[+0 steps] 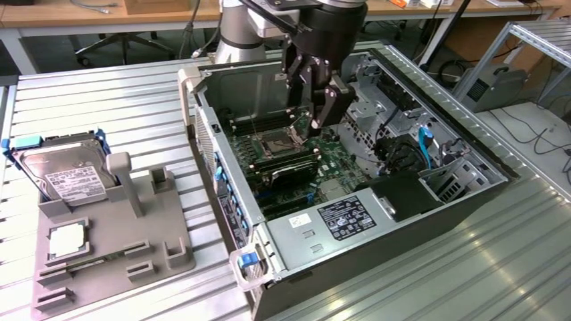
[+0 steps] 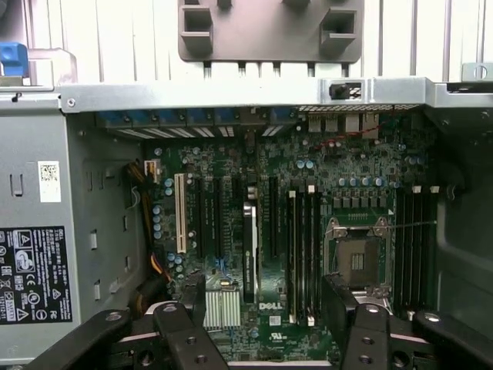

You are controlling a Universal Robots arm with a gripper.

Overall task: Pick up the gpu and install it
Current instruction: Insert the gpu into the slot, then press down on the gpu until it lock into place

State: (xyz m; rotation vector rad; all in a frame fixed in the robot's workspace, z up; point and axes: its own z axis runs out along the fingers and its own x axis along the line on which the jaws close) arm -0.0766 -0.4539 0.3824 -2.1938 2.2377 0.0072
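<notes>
The claw point(image 1: 312, 120) is hanging inside the open computer case point(image 1: 200, 114) with its fingers point(image 2: 189, 312) spread wide and nothing between them, hovering over the green board point(image 1: 335, 157). The gpu point(image 1: 287, 175) is standing on edge in one of the long slots near the middle of that board; in the wrist view it is showing as a narrow black strip with a pale edge point(image 2: 249, 250), just ahead of the open fingers. It appears to be sitting in the slot, though whether it is pushed fully home cannot be told. The main risk from here is the card sitting crooked or only half down, so that any sideways nudge from a finger would be tilting it or straining the slot. The fingers are also hanging close to the bare processor socket point(image 2: 356, 258) and the rows of slots beside it, so a careless drop or swing could be scraping fragile parts, and the case wall is leaving little room on either side. As for what is holding what: the case is carrying the board, a grey power box point(image 1: 344, 217) with a black label, and a blue cable point(image 1: 422, 144) near the drive bays. Outside it, on the exterior view's left, a grey holder point(image 1: 134, 247) is carrying a silver hard drive point(image 1: 67, 170) propped at one end and a small square chip point(image 1: 67, 239) lying flat, while a thin memory stick is lying in its narrow slot.
</notes>
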